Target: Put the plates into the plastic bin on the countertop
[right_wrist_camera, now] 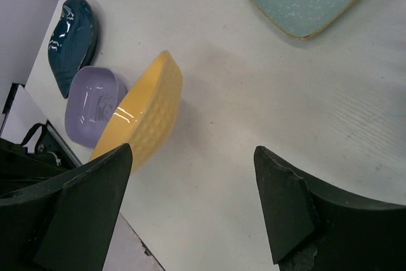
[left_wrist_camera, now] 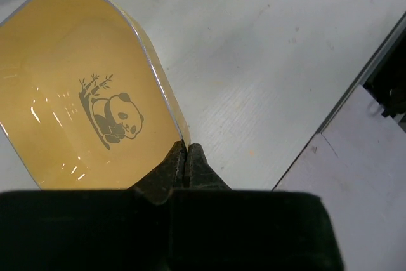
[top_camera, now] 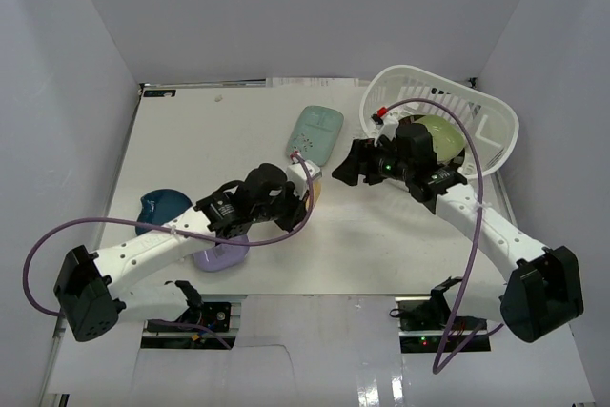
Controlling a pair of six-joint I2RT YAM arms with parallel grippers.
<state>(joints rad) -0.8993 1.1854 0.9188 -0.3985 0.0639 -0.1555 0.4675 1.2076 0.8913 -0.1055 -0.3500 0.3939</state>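
Observation:
My left gripper [left_wrist_camera: 186, 150] is shut on the rim of the yellow plate [left_wrist_camera: 76, 93], which has a panda printed inside. In the right wrist view the yellow plate [right_wrist_camera: 149, 115] is held tilted above the countertop [top_camera: 219, 140]. My right gripper [right_wrist_camera: 193, 157] is open with nothing in it, hovering between the yellow plate [top_camera: 313, 190] and the plastic bin [top_camera: 419, 71]. A green plate [top_camera: 440, 135] lies inside the bin. On the countertop lie a mint oblong plate [top_camera: 316, 133], a dark blue plate [top_camera: 162, 207] and a purple plate [top_camera: 221, 254].
White walls close in the countertop on three sides. The bin stands at the back right. The left arm [top_camera: 152, 245] lies over the purple plate. The table's front edge [left_wrist_camera: 355, 87] runs on the near side of the left gripper.

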